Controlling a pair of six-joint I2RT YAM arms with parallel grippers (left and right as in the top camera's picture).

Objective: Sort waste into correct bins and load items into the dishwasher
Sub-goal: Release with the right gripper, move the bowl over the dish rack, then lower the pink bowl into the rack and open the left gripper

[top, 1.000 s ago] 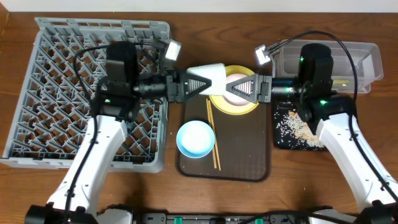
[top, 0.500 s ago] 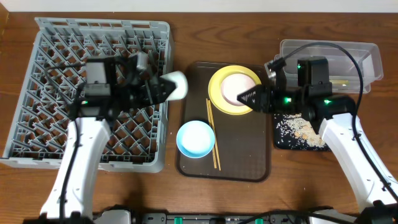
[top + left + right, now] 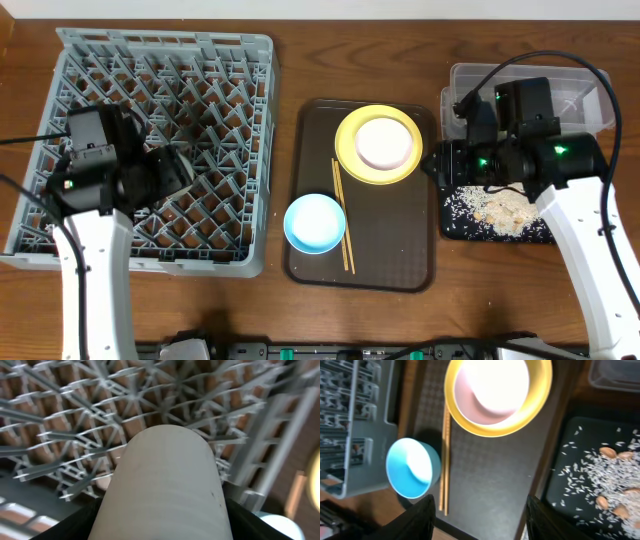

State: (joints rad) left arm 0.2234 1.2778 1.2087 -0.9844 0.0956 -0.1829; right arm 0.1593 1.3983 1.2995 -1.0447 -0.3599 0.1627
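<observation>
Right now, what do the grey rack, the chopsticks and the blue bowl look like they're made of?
The grey rack looks like moulded plastic with a matte finish: one even grey, and a lattice of thin ribs. The chopsticks look like bare wood or bamboo: pale tan and dull. The blue bowl looks like smooth plastic or melamine, with even colour and a soft sheen, though glazed ceramic can't be ruled out.

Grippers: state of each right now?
Left gripper: closed, holding the cup.
Right gripper: open, empty.
</observation>
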